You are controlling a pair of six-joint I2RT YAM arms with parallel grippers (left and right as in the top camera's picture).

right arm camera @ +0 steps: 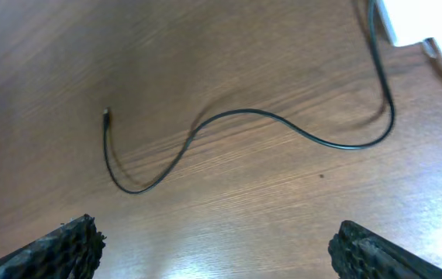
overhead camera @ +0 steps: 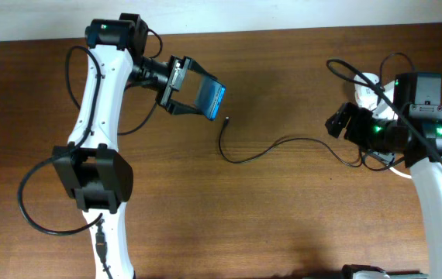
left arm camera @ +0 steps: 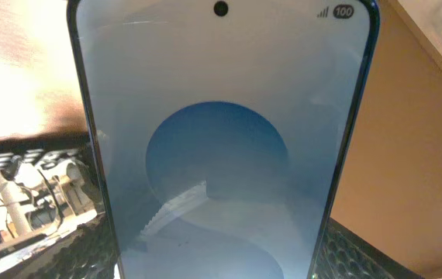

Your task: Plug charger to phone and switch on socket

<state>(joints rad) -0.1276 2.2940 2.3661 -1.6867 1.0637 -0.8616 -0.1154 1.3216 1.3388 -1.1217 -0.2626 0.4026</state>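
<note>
My left gripper (overhead camera: 184,87) is shut on the phone (overhead camera: 210,97) and holds it tilted above the table at the back left. The phone's blue screen fills the left wrist view (left arm camera: 221,155), with the jaw pads at its lower edges. The charger cable (overhead camera: 283,141) lies loose on the wood, and its connector tip (overhead camera: 227,119) is just below the phone. It also shows in the right wrist view (right arm camera: 244,113), with its tip (right arm camera: 106,113) on the left. My right gripper (overhead camera: 337,124) is open and empty above the table (right arm camera: 217,248). The socket (overhead camera: 368,84) is mostly hidden under the right arm; a white corner shows in the right wrist view (right arm camera: 419,15).
The brown wooden table (overhead camera: 283,217) ends at a pale strip along the back (overhead camera: 298,12). The arms' own thick black cables (overhead camera: 353,74) loop at the left (overhead camera: 31,209) and near the right arm.
</note>
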